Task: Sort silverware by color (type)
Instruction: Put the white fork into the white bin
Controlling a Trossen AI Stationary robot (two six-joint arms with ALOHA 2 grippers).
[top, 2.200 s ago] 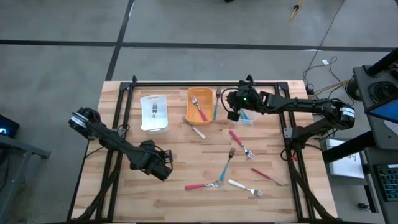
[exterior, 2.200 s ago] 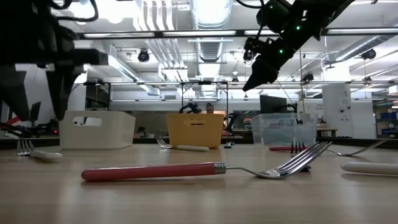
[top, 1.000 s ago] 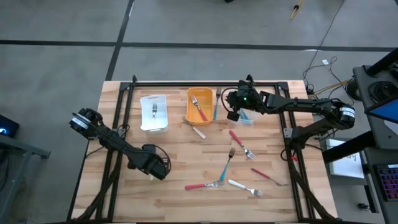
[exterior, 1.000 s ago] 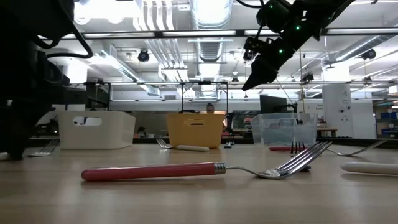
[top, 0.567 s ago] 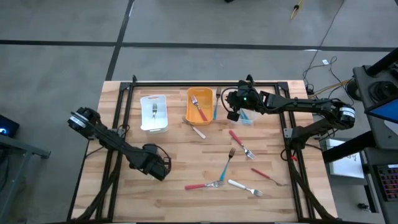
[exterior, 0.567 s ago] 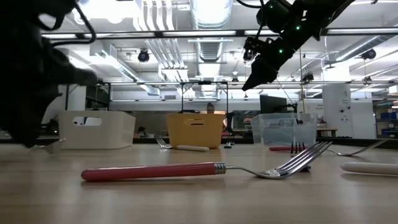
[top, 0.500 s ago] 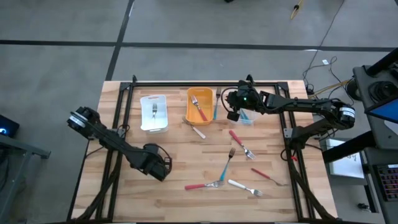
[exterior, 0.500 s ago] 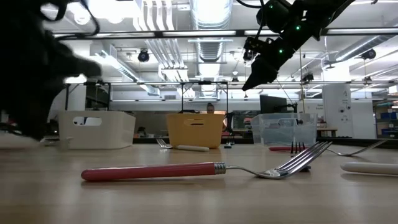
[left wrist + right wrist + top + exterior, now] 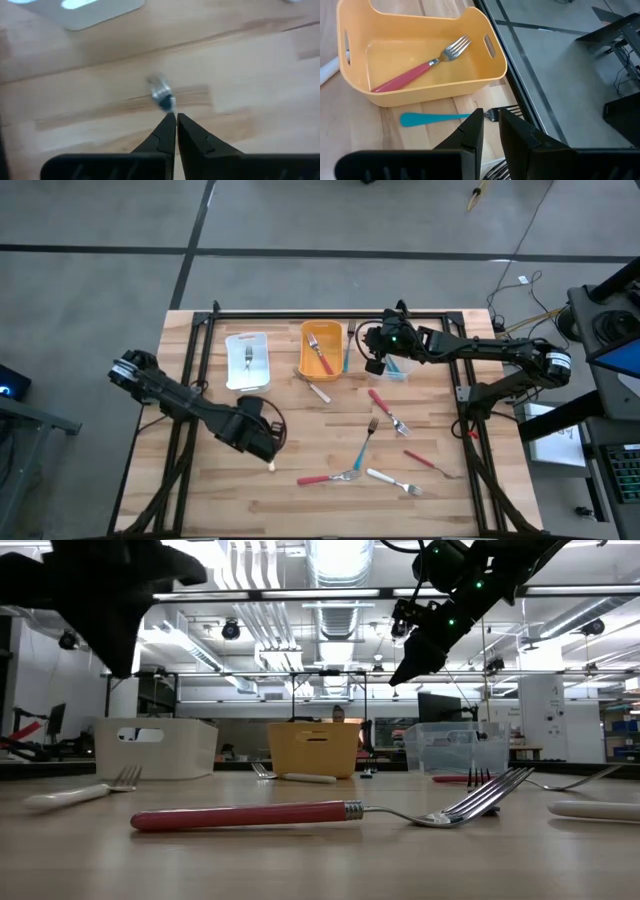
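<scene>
The left gripper (image 9: 175,120) is closing its jaws together on nothing; the white-handled fork (image 9: 80,790) is lying unheld, risking another miss.

The right gripper (image 9: 490,122), jaws slightly apart, is waiting above the clear plastic bin.

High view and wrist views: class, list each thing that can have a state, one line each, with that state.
Left gripper: jaws shut, empty, raised.
Right gripper: jaws slightly apart, empty, raised.
Orange plastic bin: upright, holding one red-handled metal fork.
White plastic bin: upright, holding one small fork.
White-handled metal fork: lying flat on the wooden table, ungripped.
</scene>
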